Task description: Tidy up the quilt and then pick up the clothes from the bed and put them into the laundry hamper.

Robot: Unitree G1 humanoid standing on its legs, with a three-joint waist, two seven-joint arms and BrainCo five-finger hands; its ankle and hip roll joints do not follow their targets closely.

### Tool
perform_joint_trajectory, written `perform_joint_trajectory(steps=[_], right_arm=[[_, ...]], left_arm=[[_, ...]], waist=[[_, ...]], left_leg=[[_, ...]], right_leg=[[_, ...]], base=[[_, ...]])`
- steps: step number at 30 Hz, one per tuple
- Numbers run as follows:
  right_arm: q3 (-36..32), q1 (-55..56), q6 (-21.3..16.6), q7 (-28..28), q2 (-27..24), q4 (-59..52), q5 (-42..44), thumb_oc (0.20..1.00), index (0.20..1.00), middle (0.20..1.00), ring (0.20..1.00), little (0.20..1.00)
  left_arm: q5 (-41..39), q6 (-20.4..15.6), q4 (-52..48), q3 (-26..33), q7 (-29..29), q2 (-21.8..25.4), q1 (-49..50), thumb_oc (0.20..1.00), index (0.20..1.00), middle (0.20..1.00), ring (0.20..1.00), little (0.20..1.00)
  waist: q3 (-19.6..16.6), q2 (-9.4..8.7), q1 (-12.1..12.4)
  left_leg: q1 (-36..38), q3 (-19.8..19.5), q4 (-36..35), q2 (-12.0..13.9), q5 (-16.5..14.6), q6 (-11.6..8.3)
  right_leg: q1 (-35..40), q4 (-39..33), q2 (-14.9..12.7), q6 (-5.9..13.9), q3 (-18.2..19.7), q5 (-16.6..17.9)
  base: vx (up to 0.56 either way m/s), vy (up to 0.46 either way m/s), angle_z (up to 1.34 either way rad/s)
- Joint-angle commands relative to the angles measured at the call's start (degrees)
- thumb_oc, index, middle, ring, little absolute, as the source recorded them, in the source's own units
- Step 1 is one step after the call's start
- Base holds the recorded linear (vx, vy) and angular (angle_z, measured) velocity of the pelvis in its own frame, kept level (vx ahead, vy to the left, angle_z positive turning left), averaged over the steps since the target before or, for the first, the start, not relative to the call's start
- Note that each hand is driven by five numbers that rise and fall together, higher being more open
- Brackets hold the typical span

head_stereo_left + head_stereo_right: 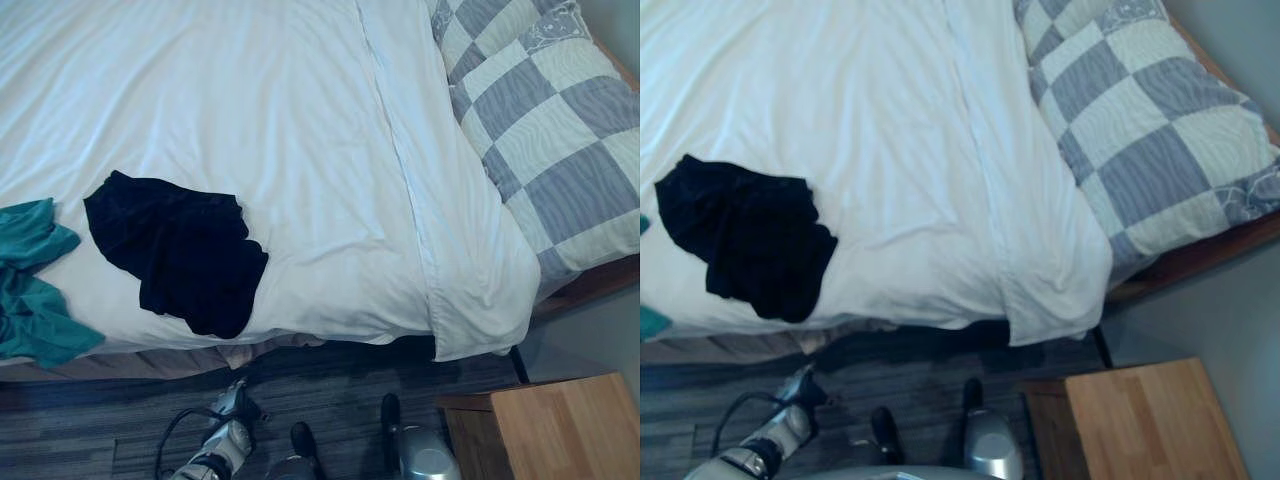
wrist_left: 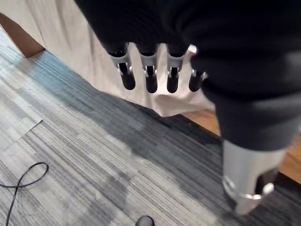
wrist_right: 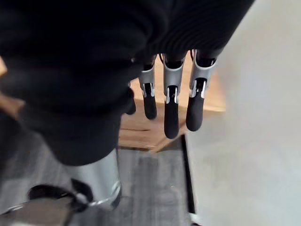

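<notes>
Head eyes above bed [image 1: 300,150] (wrists floorward)

Grey striped carpet floor [image 2: 94,155], wooden nightstand [image 1: 560,430] beside bed, checked pillow [image 1: 560,130]

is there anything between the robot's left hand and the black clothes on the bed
Nothing visible. The left hand hangs low over the floor beside the bed, fingers relaxed and holding nothing. The black clothes lie in the open on the white quilt near the bed's edge. The hand would have to rise over that edge.
</notes>
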Motion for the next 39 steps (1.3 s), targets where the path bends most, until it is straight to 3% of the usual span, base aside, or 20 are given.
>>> perform_joint_trajectory(steps=[1,2,3,5,7,8,11,14,16,18,19,20,24,27,30,32,36,37,38,39], right_arm=[[1.57,-5.22,-1.89,-0.29,-0.21,-1.21,-2.96,1.0,1.0,1.0,1.0,1.0],[1.8,-7.4,-2.66,-1.66,-1.34,-3.77,-1.22,1.0,1.0,1.0,1.0,1.0],[1.36,-8.49,-3.69,-2.48,-1.1,-6.81,1.72,1.0,1.0,1.0,1.0,1.0],[1.26,-8.58,-4.02,-2.64,-0.81,-7.88,2.66,1.0,1.0,1.0,1.0,1.0],[1.2,-8.39,-4.38,-2.55,-0.32,-8.48,3.53,1.0,1.0,1.0,1.0,1.0],[0.68,-7.43,-4.32,-2.44,0.23,-7.58,3.44,1.0,1.0,1.0,1.0,1.0],[-1.03,-5.62,-4.77,-2.12,0.18,-6.68,4.18,1.0,1.0,1.0,1.0,1.0],[-3.2,-2.69,-4.1,-1.74,0.0,-3.75,2.79,1.0,1.0,1.0,1.0,1.0],[-3.87,-2.95,-2.89,-2.33,0.37,-1.46,2.09,1.0,1.0,1.0,1.0,1.0],[-4.09,-2.69,-2.3,-3.07,2.09,-0.36,2.52,1.0,1.0,1.0,1.0,1.0],[-3.11,-2.88,-2.82,-2.89,2.64,-0.72,2.48,1.0,1.0,1.0,1.0,1.0],[-3.06,-2.9,-2.82,-2.9,2.65,-0.72,2.48,1.0,1.0,1.0,1.0,1.0],[-0.78,-4.09,-3.8,-3.41,3.4,-2.69,3.3,1.0,1.0,1.0,1.0,1.0],[3.18,-6.2,-3.9,-3.32,2.26,-5.46,0.43,1.0,1.0,1.0,1.0,1.0],[5.32,-8.61,-3.37,-4.32,0.81,-6.53,-2.07,1.0,1.0,1.0,1.0,1.0],[4.31,-8.9,-2.98,-5.1,0.39,-5.31,-1.85,1.0,1.0,1.0,1.0,1.0],[3.77,-8.49,-2.6,-4.71,0.59,-5.09,-2.72,1.0,1.0,1.0,1.0,1.0],[3.3,-8.16,-2.85,-4.89,0.57,-5.62,-2.35,1.0,1.0,1.0,1.0,1.0],[3.29,-8.17,-2.85,-4.89,0.57,-5.63,-2.35,1.0,1.0,1.0,1.0,1.0],[3.16,-7.82,-3.28,-5.39,0.92,-5.55,-2.31,1.0,1.0,1.0,1.0,1.0]], left_arm=[[-1.6,-1.72,-1.84,-0.15,0.65,-0.29,0.43,1.0,1.0,1.0,1.0,1.0],[-5.07,-2.86,-4.89,0.27,2.16,-0.68,-0.35,1.0,1.0,1.0,1.0,1.0],[-5.01,-2.44,-4.64,0.47,3.18,-1.29,-0.16,1.0,1.0,1.0,1.0,1.0],[-5.7,-2.41,-4.03,0.95,3.67,-1.35,0.19,1.0,1.0,1.0,1.0,1.0],[-6.0,-2.13,-1.9,1.47,3.86,-1.79,0.74,1.0,1.0,1.0,1.0,1.0],[-5.78,-2.09,-0.22,0.99,3.8,-2.11,0.67,1.0,1.0,1.0,1.0,1.0],[-4.27,-2.0,0.52,-0.44,3.22,-2.09,0.38,1.0,1.0,1.0,1.0,1.0],[6.78,-1.26,0.96,-7.48,1.15,-0.38,-1.37,1.0,1.0,1.0,1.0,1.0],[6.24,-0.91,1.02,-7.06,1.31,0.54,-1.86,1.0,1.0,1.0,1.0,1.0],[3.62,-0.82,0.66,-4.91,1.69,1.67,-1.09,1.0,1.0,1.0,1.0,1.0],[3.57,-0.63,0.71,-4.77,1.08,2.77,-0.97,1.0,1.0,1.0,1.0,1.0],[3.56,-0.62,0.68,-4.72,1.05,2.8,-0.95,1.0,1.0,1.0,1.0,1.0],[2.05,0.31,2.3,-2.6,-0.4,3.2,-0.54,1.0,1.0,1.0,1.0,1.0],[2.0,0.02,2.66,-1.62,0.17,1.45,-0.18,1.0,1.0,1.0,1.0,1.0],[-2.46,-0.67,0.49,-0.24,2.38,-0.26,-1.22,1.0,1.0,1.0,1.0,1.0],[-5.04,-1.15,-0.53,0.07,3.35,-0.95,-1.91,1.0,1.0,1.0,1.0,1.0],[-3.43,-1.97,-1.55,-1.88,3.25,-2.11,-1.65,1.0,1.0,1.0,1.0,1.0],[-4.1,-2.27,-1.12,-1.94,3.71,-2.28,-1.62,1.0,1.0,1.0,1.0,1.0],[-4.1,-2.28,-1.11,-1.94,3.71,-2.29,-1.63,1.0,1.0,1.0,1.0,1.0],[-4.59,-2.81,-0.2,-2.97,4.02,-2.9,-1.75,1.0,1.0,1.0,1.0,1.0]], waist=[[1.1,-0.69,3.29],[2.09,-0.87,4.01],[1.67,-0.52,3.82],[0.96,-0.45,3.91],[-0.68,-0.32,3.83],[-2.1,-0.23,3.76],[-3.38,-0.15,2.82],[-5.28,0.55,1.17],[-4.31,-1.15,1.08],[-3.52,-1.46,1.83],[-2.7,-1.23,0.8],[-2.69,-1.23,0.91],[-1.72,-1.09,-1.34],[-0.59,-1.08,-1.26],[2.16,-1.45,1.7],[2.29,-1.39,1.62],[-0.95,1.2,0.32],[-2.12,1.8,0.7],[-2.28,1.83,0.74],[-3.18,2.19,1.12]], left_leg=[[-4.25,-0.22,9.47,-1.66,-6.69,-1.98],[-8.85,1.45,17.3,1.61,-5.45,-5.16],[-8.23,2.9,15.09,5.61,-3.5,-6.76],[-7.65,2.34,12.62,6.71,-2.2,-6.96],[-6.62,-0.64,7.88,10.37,1.11,-7.87],[-6.69,-3.19,4.08,15.18,4.94,-9.43],[-6.46,-2.64,2.23,19.31,8.0,-10.96],[-5.6,-0.04,0.28,18.42,5.65,-11.99],[-5.17,0.99,1.13,14.79,3.47,-10.76],[-3.37,3.5,1.34,12.71,0.76,-9.31],[-1.96,5.49,0.49,10.64,-0.05,-7.58],[-1.89,5.63,0.53,10.75,-0.15,-7.66],[0.21,6.35,0.05,5.9,-2.61,-5.46],[-0.91,3.64,11.19,0.48,-9.19,-3.98],[-11.84,2.86,35.02,3.98,-3.55,-9.23],[-14.85,1.93,39.05,6.4,-3.61,-9.82],[-9.03,1.17,18.94,12.83,-2.84,-8.35],[-6.91,-3.71,8.35,15.07,1.5,-9.33],[-7.02,-3.67,8.14,15.08,1.7,-9.33],[-6.17,-12.6,5.4,15.78,0.89,-10.42]], right_leg=[[-0.44,0.31,-3.31,1.84,2.22,-6.3],[1.91,-2.33,-5.54,1.29,-0.12,-6.2],[2.93,-3.69,-7.09,1.99,-1.54,-6.03],[2.63,-3.46,-7.73,2.39,-1.66,-5.69],[2.22,-3.02,-9.34,3.39,-1.32,-5.36],[2.53,-3.32,-11.86,4.59,-1.27,-5.22],[4.06,-4.13,-14.37,6.04,-2.42,-5.35],[5.4,-2.46,-18.07,7.24,-3.23,-2.87],[3.27,-0.02,-21.95,7.24,-2.42,7.17],[0.87,4.36,-23.57,6.5,-7.38,6.3],[-2.37,10.17,-17.13,5.02,-7.03,0.85],[-2.68,10.72,-17.09,4.95,-6.79,0.46],[-4.61,10.5,-0.04,2.99,-5.42,-8.31],[-1.74,6.18,1.61,-1.1,-2.41,-9.98],[1.53,2.36,-0.34,-4.63,-1.92,-9.64],[2.85,0.15,-2.02,-4.01,-2.47,-9.36],[3.33,-2.52,-7.3,0.47,-1.08,-8.83],[3.16,-3.27,-9.87,2.33,1.36,-8.28],[2.94,-3.3,-9.83,2.29,1.39,-8.18],[3.15,-4.6,-12.09,4.24,4.29,-7.57]], base=[[-0.08,0.002,0.04],[-0.1,0.207,0.47],[-0.1,0.207,0.78],[0.04,0.341,0.69],[0.12,0.511,0.15],[0.14,0.548,0.0],[0.14,0.477,0.3],[0.23,0.674,0.36],[0.08,0.552,0.33],[0.11,0.633,-0.31],[0.13,0.525,-0.31],[0.1,0.547,-0.21],[0.15,0.349,0.02],[0.18,0.255,0.54],[-0.03,0.11,0.21],[0.08,0.248,-0.19],[0.26,0.639,0.11],[0.26,0.697,-0.23],[0.33,0.995,-0.39],[0.23,0.673,-0.48]])
